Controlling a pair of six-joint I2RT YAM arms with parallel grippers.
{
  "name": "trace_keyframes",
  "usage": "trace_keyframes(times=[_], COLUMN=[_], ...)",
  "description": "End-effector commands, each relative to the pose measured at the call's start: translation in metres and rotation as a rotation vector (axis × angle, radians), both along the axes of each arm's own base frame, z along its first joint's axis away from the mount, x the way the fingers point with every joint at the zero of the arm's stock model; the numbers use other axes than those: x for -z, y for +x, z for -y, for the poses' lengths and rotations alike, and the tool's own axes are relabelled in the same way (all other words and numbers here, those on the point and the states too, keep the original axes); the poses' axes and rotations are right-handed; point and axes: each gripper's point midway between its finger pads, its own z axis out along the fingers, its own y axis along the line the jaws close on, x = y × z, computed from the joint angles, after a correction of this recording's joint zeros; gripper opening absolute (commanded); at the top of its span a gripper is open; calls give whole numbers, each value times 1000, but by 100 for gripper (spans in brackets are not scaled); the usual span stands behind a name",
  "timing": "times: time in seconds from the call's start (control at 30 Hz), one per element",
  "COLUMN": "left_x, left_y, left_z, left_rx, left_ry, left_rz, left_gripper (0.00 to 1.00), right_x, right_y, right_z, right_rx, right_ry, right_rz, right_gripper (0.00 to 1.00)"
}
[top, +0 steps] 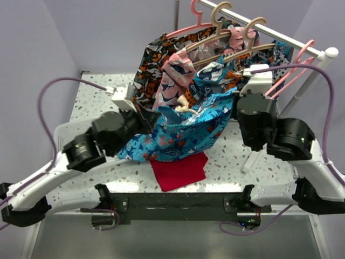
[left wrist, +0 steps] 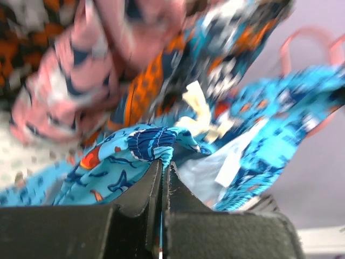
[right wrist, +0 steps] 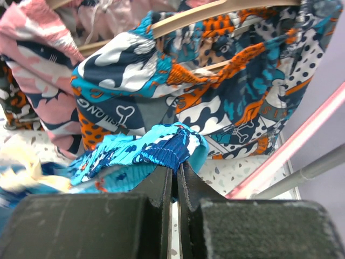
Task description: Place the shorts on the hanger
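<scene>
The turquoise shorts (top: 186, 129) hang stretched between my two grippers above the table, the lower part drooping in the air. My left gripper (top: 155, 116) is shut on one end of the waistband, seen in the left wrist view (left wrist: 163, 164) pinching bunched blue fabric (left wrist: 151, 143). My right gripper (top: 237, 96) is shut on the other end, also seen in the right wrist view (right wrist: 177, 168), holding the gathered waistband (right wrist: 172, 145). A slim pink hanger (top: 294, 67) hangs bare on the rail just right of my right gripper. Its arm shows in the right wrist view (right wrist: 302, 140).
A red cloth (top: 178, 170) lies on the table under the shorts. The white rail (top: 269, 29) crosses the back right and carries tan wooden hangers (top: 226, 38), another pink hanger (top: 188, 27), dark patterned garments (top: 156, 62) and a pink garment (top: 178, 73).
</scene>
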Motion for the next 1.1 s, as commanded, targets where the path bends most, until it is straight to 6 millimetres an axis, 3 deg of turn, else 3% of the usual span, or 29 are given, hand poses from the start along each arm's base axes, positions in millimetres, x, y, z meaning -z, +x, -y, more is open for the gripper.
trace_keyframes(times=[0.0, 0.07, 0.1, 0.17, 0.27, 0.37, 0.43, 0.53, 0.57, 0.63, 0.67, 0.73, 0.77, 0.8, 0.83, 0.87, 0.9, 0.93, 0.97, 1.0, 1.07], left_x=[-63, -83, -117, -152, -190, -208, -205, -171, -144, -113, -76, -31, 18, 41, 64, 106, 126, 144, 175, 187, 204], left_y=[6, 9, 5, 5, 5, 6, 9, 16, 18, 21, 24, 23, 22, 18, 14, 7, 1, -4, -11, -16, -21], left_z=[-25, -13, -15, -7, -6, -17, -25, -36, -45, -52, -66, -71, -84, -86, -87, -93, -92, -91, -93, -92, -94], left_rx=[-51, -11, -1, 32, 43, 1, -38, -102, -131, -151, -179, -165, -190, -179, -180, -175, -155, -149, -139, -124, -120], left_ry=[109, 124, 80, 68, 48, 43, 51, 104, 142, 141, 169, 160, 204, 207, 197, 231, 235, 225, 249, 248, 238], left_rz=[129, 173, 215, 267, 337, 378, 374, 320, 283, 230, 185, 103, 37, 2, -39, -93, -133, -172, -218, -243, -272], left_gripper=[0, 0, 0, 0, 0, 0, 0, 0, 0, 0, 0, 0, 0, 0, 0, 0, 0, 0, 0, 0, 0], right_x=[-20, -23, -26, -29, -36, -38, -37, -29, -26, -4, 4, 51, 66, 108, 125, 142, 184, 199, 215, 247, 267], right_y=[-5, -6, -7, -7, -7, -6, -5, -4, -4, -5, -8, -10, -19, -22, -26, -36, -43, -46, -51, -60, -63], right_z=[21, 20, 21, 20, 14, 6, 0, -8, -11, -21, -23, -36, -44, -49, -56, -64, -68, -78, -84, -85, -90], right_rx=[59, 49, 42, 31, -4, -36, -57, -76, -78, -110, -126, -151, -204, -205, -229, -268, -268, -292, -296, -300, -289], right_ry=[82, 96, 105, 121, 153, 169, 168, 162, 172, 152, 182, 146, 207, 162, 191, 248, 222, 259, 286, 265, 292], right_rz=[54, 56, 60, 68, 78, 74, 66, 45, 37, -12, -31, -122, -170, -244, -278, -332, -409, -437, -479, -553, -589], right_gripper=[0, 0, 0, 0, 0, 0, 0, 0, 0, 0, 0, 0, 0, 0, 0, 0, 0, 0, 0, 0, 0])
